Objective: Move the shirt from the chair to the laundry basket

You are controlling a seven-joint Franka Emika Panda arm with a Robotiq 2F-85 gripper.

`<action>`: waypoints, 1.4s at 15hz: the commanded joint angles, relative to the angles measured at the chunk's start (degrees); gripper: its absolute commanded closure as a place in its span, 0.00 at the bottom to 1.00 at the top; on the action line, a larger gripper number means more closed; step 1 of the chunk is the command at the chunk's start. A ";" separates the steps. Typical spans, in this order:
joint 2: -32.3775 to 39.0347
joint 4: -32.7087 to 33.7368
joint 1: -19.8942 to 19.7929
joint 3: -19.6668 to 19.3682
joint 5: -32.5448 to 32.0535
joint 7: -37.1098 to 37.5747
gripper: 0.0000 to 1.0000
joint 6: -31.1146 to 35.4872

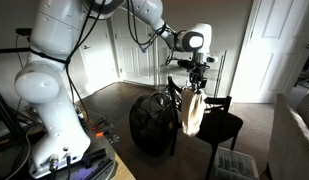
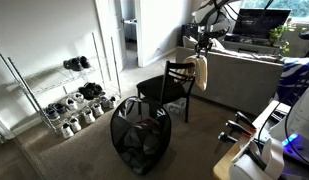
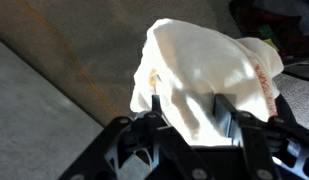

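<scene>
The cream shirt (image 1: pixel 194 110) hangs as a limp bundle over the black chair's (image 1: pixel 222 125) open-railed back; it also shows in an exterior view (image 2: pixel 200 72) beside the chair (image 2: pixel 166 90). My gripper (image 1: pixel 197 82) is directly above it, fingers pointing down. In the wrist view the two fingers (image 3: pixel 188 112) sit either side of a bunched fold of the shirt (image 3: pixel 209 65) and are closing around it. The round black laundry basket (image 1: pixel 152 122) stands on the floor next to the chair, and shows nearer the camera in an exterior view (image 2: pixel 140 135).
A shoe rack (image 2: pixel 64 95) stands along the wall. A grey sofa (image 2: pixel 244 80) is behind the chair. A small white slotted crate (image 1: pixel 237 162) sits on the floor by the chair legs. White doors (image 1: pixel 274 45) close off the back.
</scene>
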 commanded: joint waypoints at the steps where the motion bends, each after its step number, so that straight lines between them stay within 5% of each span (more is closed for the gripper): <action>1: 0.98 1.17 -1.87 0.69 1.94 -4.26 0.72 -1.18; 6: 1.46 1.06 -3.32 1.22 3.82 -6.30 1.00 -1.31; 11: -0.68 -0.73 -3.88 1.47 5.63 -7.66 0.99 -0.47; 21: -21.27 -15.79 -6.62 0.96 13.07 -18.70 0.99 6.68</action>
